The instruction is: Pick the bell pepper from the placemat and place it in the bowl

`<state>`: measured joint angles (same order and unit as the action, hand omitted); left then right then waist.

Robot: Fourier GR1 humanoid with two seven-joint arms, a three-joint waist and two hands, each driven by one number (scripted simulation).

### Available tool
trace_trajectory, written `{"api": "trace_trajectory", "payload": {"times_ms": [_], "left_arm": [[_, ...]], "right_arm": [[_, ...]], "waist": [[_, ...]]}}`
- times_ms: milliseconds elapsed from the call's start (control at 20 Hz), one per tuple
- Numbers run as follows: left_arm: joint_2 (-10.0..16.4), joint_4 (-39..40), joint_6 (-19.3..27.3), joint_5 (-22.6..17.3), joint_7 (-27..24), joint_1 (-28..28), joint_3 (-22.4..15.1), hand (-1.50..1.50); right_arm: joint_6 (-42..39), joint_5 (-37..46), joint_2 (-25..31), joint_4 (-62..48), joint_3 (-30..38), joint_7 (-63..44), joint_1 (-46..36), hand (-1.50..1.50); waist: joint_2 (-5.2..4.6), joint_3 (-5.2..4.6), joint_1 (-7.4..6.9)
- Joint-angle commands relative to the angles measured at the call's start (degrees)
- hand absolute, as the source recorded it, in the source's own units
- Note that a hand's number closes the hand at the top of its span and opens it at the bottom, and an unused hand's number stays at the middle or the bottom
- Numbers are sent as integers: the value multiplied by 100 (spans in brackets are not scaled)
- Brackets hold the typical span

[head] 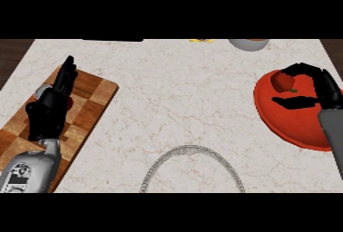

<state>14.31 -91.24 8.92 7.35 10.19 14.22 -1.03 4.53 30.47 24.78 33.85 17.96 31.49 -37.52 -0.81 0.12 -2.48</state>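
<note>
The small red bell pepper [283, 81] lies at eleven o'clock on the round red placemat [288, 122], my right hand [327, 88] curled over it, so I'd seat the thumb before lifting toward the see-through round bowl [191, 147] at eight o'clock; my left hand [50, 113] rests open at nine o'clock.

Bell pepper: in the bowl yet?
No, the bell pepper sits on the red placemat at the view's right, the right hand with fingers curled round it, apart from the bowl.
</note>
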Motion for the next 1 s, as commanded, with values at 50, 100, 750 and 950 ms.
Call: {"api": "trace_trajectory", "payload": {"times_ms": [50,100,750,950], "left_arm": [[95,-186,-103,-61,0,-204,112,0],[34,17,-4,64,-30,-44,90,0],[111,-61,-247,-103,-83,-122,340,0],[-20,-68,-142,-16,-169,-258,274,0]], "right_arm": [[-673,-460,155,-895,344,868,-382,-150],[-485,-483,72,-1109,416,1102,-390,-150],[-2402,-1259,1587,-1997,1154,1786,-197,-150],[-3284,-1459,1968,-2185,1301,2252,191,-150]], "waist": [[18,3,28],[5,4,49],[27,2,130],[19,8,135]]}}
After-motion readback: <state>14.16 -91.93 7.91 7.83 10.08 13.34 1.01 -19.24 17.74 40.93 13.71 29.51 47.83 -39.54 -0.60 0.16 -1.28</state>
